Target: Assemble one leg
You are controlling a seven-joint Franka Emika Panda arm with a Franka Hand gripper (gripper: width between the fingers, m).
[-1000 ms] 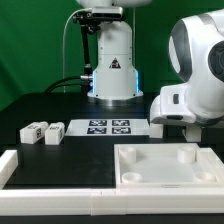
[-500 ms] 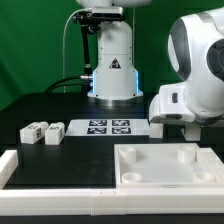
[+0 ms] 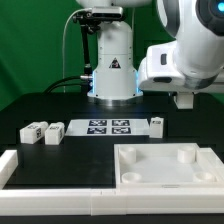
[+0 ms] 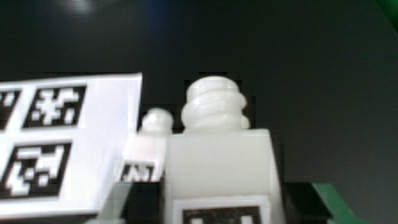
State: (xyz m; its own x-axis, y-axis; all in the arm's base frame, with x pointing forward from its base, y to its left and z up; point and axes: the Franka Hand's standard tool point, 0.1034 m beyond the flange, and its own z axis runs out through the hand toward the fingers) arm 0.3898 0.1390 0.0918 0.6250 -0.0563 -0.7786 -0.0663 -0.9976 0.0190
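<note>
White panel (image 3: 150, 176) at counter's front edge, toward the exterior view's right. Behind it, mid-counter, marker board (image 3: 108, 127). End effector (image 3: 184, 99) hangs above board's end on the exterior view's right, clenched on leg (image 4: 214, 150) per wrist view. Long axis runs across approach line, threaded tip toward the back, roughly level. Panel sockets lie frontward and below. Spare leg (image 3: 157, 124) on its side just beside board. Vs 1 s ago: arm has lifted, spare leg now uncovered.
</note>
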